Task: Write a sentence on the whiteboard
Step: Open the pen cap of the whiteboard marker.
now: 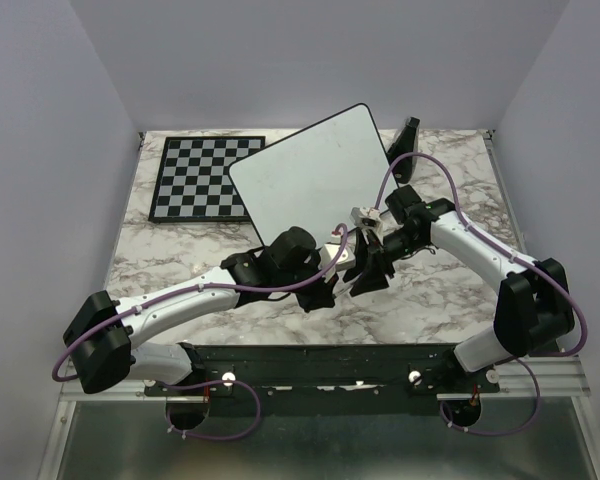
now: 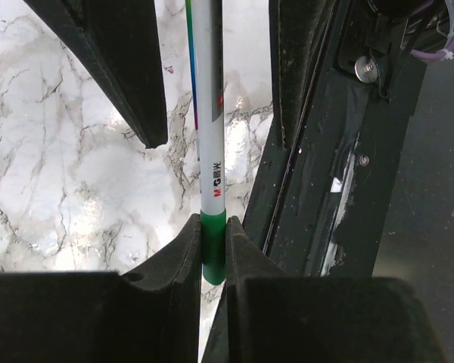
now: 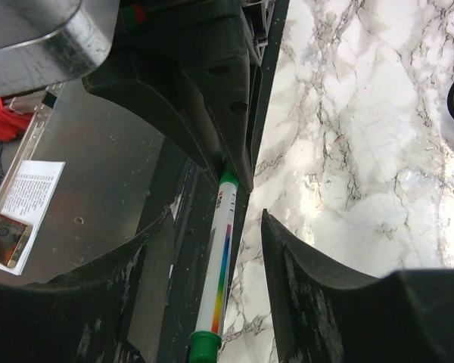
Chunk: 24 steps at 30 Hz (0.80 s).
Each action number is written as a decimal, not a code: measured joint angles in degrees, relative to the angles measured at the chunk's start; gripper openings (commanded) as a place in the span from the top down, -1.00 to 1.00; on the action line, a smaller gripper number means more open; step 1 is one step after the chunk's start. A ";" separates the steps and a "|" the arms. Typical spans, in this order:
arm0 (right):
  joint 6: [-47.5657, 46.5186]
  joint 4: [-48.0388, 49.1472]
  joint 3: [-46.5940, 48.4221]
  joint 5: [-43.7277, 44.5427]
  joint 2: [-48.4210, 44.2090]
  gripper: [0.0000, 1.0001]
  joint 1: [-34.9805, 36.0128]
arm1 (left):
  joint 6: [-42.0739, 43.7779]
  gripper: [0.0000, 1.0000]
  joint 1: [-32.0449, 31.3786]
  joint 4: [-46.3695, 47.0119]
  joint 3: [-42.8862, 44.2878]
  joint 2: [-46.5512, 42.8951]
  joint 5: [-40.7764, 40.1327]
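Currently, the left gripper (image 2: 212, 223) is clamping the green end of a slim white marker pen with a rainbow stripe (image 2: 209, 113), holding it over the grey-veined white marble tabletop (image 1: 420, 300). The right gripper (image 3: 216, 219) is straddling the pen's barrel with its jaws released, a gap showing on each side. The large white rectangular whiteboard with a thin black rim (image 1: 310, 165) is resting behind both grippers, turned at an angle, its left corner covering the right edge of the black-and-white checkered chessboard (image 1: 200, 175).
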 measured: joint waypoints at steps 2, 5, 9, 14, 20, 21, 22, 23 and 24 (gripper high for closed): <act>0.07 0.02 0.00 -0.24 -0.07 -0.14 0.04 | -0.15 1.00 0.00 0.13 -0.02 0.00 0.00; 0.04 0.00 0.00 -0.33 -0.07 -0.15 0.09 | -0.20 1.00 0.00 0.37 -0.02 0.00 -0.15; -1.05 -0.55 0.00 -0.33 -0.04 -0.15 0.31 | -0.22 1.00 0.00 0.50 -0.09 0.00 -0.28; -2.43 -1.36 0.00 -0.31 -0.07 -0.15 0.35 | -0.22 1.00 0.02 0.50 -0.33 0.00 -0.39; -3.34 -2.23 0.00 -0.31 -0.04 -0.16 0.35 | -0.35 1.00 0.07 0.63 -0.74 -0.07 -0.42; -3.52 -2.27 0.02 -0.31 -0.04 -0.16 0.35 | -0.35 1.00 0.11 0.66 -0.83 -0.13 -0.42; -3.72 -2.38 0.02 -0.31 -0.04 -0.16 0.35 | -0.35 1.00 0.13 0.66 -0.92 -0.20 -0.44; -3.91 -2.49 0.02 -0.28 -0.04 -0.16 0.35 | -0.35 1.00 0.13 0.61 -0.98 -0.31 -0.46; -4.11 -2.60 0.02 -0.28 -0.04 -0.16 0.35 | -0.33 1.00 0.13 0.61 -1.03 -0.39 -0.52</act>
